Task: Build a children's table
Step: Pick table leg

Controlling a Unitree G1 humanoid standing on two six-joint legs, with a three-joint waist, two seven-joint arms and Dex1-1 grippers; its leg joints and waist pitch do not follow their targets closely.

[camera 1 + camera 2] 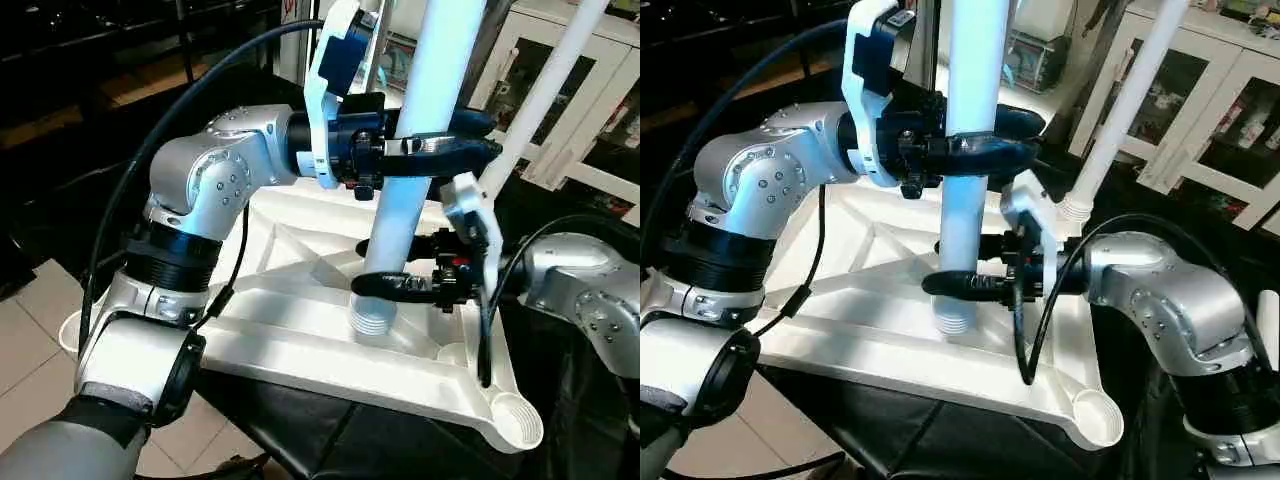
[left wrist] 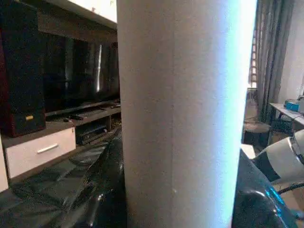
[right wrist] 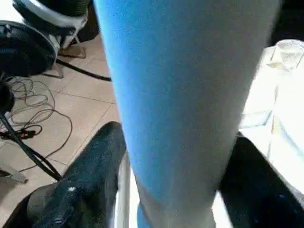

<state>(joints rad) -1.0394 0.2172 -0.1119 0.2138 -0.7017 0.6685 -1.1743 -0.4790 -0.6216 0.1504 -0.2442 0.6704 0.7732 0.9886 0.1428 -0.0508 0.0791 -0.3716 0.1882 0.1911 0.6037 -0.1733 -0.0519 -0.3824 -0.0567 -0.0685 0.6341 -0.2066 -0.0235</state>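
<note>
Holding item one, a white leg point(image 1: 425, 120), upright over the upturned tabletop point(image 1: 300, 330) on my black-draped worktop point(image 1: 330, 440). Left gripper point(image 1: 440, 145): fingers clamped round the leg high up. Right gripper point(image 1: 385, 285): fingers curled about the leg just above its threaded end point(image 1: 372, 320); whether they pinch it I cannot tell. Long axis near vertical, threaded end low over the ribbed middle. Open socket point(image 1: 512, 415) lies at the near right corner, nearer my right arm. Second leg point(image 1: 545, 90) already stands at the far corner.
</note>
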